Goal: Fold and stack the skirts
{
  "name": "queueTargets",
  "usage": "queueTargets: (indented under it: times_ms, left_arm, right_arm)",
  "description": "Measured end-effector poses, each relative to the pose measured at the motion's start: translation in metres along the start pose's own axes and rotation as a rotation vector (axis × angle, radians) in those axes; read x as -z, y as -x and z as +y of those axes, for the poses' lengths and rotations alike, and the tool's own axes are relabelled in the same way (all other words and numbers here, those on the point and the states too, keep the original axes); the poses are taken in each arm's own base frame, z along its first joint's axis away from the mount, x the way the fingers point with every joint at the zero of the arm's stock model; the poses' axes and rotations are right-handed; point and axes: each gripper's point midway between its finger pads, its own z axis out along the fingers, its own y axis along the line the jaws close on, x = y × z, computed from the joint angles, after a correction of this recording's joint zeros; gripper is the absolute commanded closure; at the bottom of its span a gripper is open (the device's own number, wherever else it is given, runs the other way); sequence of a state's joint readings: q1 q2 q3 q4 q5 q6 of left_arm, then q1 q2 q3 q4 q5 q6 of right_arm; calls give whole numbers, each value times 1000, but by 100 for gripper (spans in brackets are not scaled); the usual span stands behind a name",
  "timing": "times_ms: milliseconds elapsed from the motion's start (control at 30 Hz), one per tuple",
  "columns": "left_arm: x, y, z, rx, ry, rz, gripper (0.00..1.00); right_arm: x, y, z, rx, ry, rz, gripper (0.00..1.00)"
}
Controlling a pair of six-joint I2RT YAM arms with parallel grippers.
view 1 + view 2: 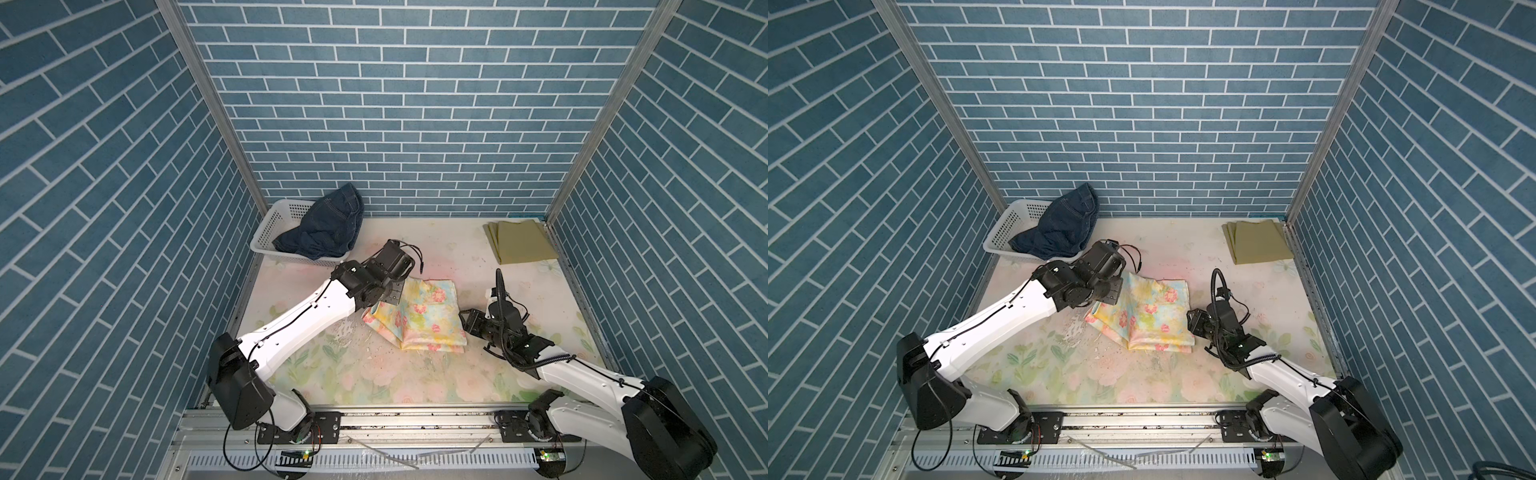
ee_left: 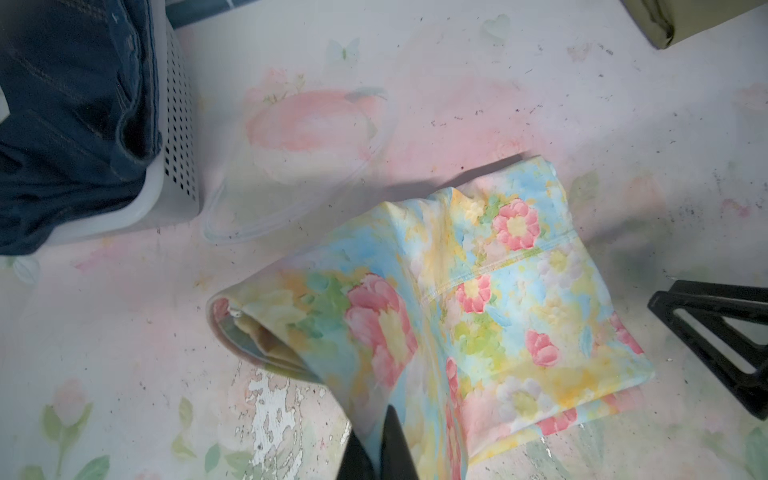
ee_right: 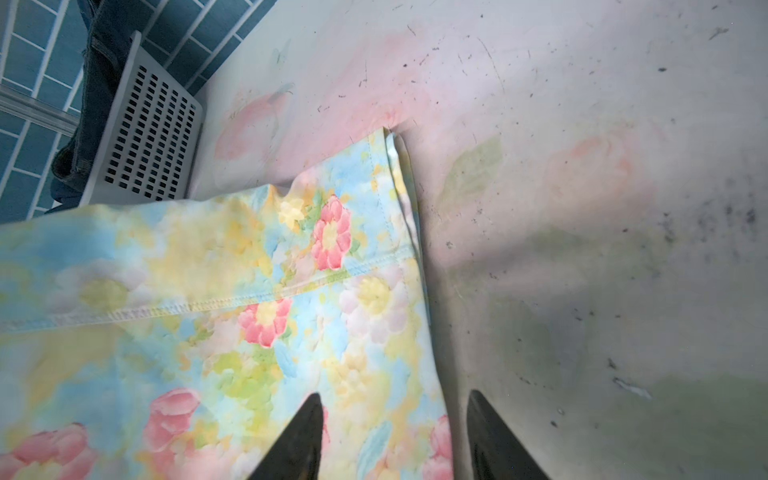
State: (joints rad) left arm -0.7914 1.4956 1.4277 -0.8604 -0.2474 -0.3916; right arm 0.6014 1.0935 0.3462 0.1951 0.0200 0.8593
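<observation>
The flowered skirt point(image 1: 419, 318) lies folded in the middle of the table point(image 1: 457, 257), a rough rectangle with its layers fanned out unevenly along the near edge. The left gripper point(image 2: 376, 440) is closed on a pinch of its cloth on the left side, where the fabric rises to the fingers and the fold bulges open like a loose roll. The right gripper point(image 3: 395, 395) hangs at the skirt's right edge with its jaws apart, holding nothing, one finger above the cloth and the other above bare table. The olive skirt point(image 1: 521, 241) sits folded flat in the far right corner, and the denim skirt point(image 1: 328, 224) hangs unfolded over the white basket point(image 1: 270, 226) at far left. With only one side pinched, a pull or lift would likely drag the top layer off the lower ones and spill the fold open, and the loose roll could sag. In both top views the left wrist covers its own fingers. How many layers are pinched cannot be told, nor how much denim lies inside the basket.
</observation>
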Motion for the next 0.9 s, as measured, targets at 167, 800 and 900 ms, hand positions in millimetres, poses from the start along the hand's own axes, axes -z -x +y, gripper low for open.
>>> queueTargets:
  times_ms: [167,800,900]
  left_arm:
    - [-30,1,-19,-53,0,64,100]
    - [-114,-37,-173,-8,-369,206,39]
    - [-117,-37,-182,16,-412,211,25]
  right_arm:
    - [2,0,0,-2,2,-3,46]
    - [4,-17,-25,-33,-58,12,47]
    - [6,-16,-27,-33,-58,3,46]
